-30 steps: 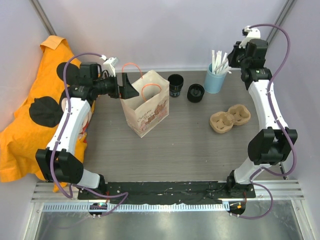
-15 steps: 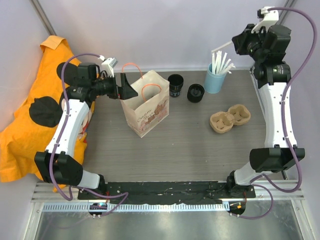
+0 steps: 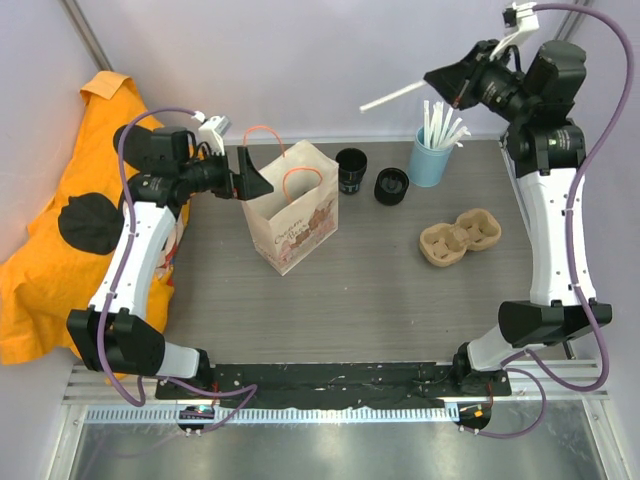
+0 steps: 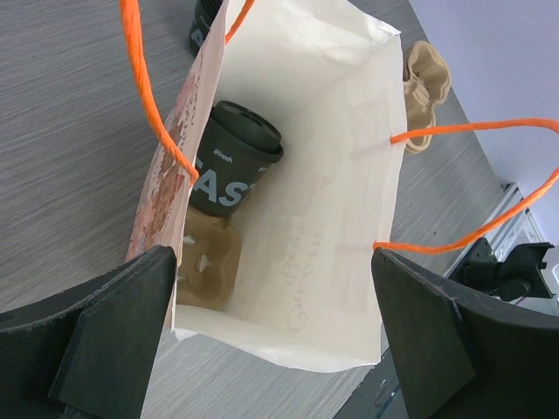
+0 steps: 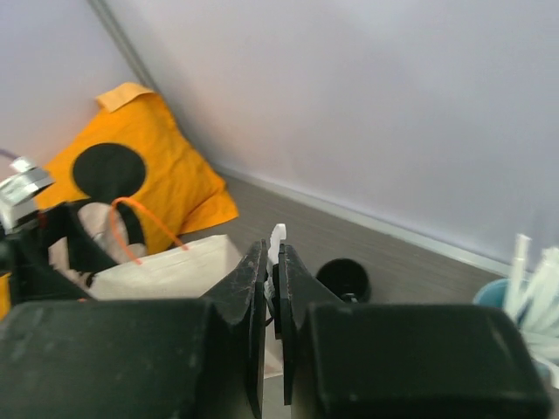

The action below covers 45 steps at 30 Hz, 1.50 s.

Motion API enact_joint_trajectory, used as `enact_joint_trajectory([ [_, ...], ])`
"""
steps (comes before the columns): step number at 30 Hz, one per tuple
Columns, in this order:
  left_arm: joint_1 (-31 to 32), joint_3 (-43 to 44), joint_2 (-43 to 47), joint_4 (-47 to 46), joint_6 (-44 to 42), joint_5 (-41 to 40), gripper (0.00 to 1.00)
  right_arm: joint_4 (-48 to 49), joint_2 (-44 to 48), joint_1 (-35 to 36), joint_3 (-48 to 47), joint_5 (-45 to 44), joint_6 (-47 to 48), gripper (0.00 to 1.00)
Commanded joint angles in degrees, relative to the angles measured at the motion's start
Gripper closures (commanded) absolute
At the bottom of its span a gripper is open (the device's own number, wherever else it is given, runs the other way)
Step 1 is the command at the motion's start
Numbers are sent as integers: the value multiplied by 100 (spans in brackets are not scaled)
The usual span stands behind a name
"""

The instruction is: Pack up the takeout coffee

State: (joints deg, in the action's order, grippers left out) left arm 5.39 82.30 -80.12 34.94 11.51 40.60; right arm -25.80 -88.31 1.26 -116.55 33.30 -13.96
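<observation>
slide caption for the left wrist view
Open left gripper looks into the paper bag, which holds a black takeout cup and a tan pulp tray.

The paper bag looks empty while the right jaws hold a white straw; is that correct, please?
Not quite: the paper bag is not empty; the left wrist view shows a black cup inside. The right jaws do hold a white straw.

Bag (image 3: 293, 205) stood left of centre toward the far edge. Inside lay one takeout coffee (image 4: 234, 159) beside a pulp tray (image 4: 205, 271). Along the far edge, right of the bag: first cup (image 3: 351, 170), second cup (image 3: 391, 186), then straw cup (image 3: 431, 157). Spare tray (image 3: 459, 237) lay before these, toward the right edge.
</observation>
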Motion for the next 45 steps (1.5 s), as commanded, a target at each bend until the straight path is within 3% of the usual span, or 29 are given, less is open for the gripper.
enact_joint_trajectory([
  [1, -108, -4, 207, -233, -26, 89, 0, 269, 34, 436, -157, 722, -441, 89],
  [21, -416, -135, 321, -321, 1, 89, 0, -118, -1249, 2299, -447, 511, 225, 89],
  [37, -512, -285, 427, -391, 1, 106, 0, -865, -1873, 3415, -1019, -868, 1622, 89],
  [45, -512, -390, 532, -453, 18, 141, 0, -918, -2190, 3706, -1018, -1159, 1844, 89],
])
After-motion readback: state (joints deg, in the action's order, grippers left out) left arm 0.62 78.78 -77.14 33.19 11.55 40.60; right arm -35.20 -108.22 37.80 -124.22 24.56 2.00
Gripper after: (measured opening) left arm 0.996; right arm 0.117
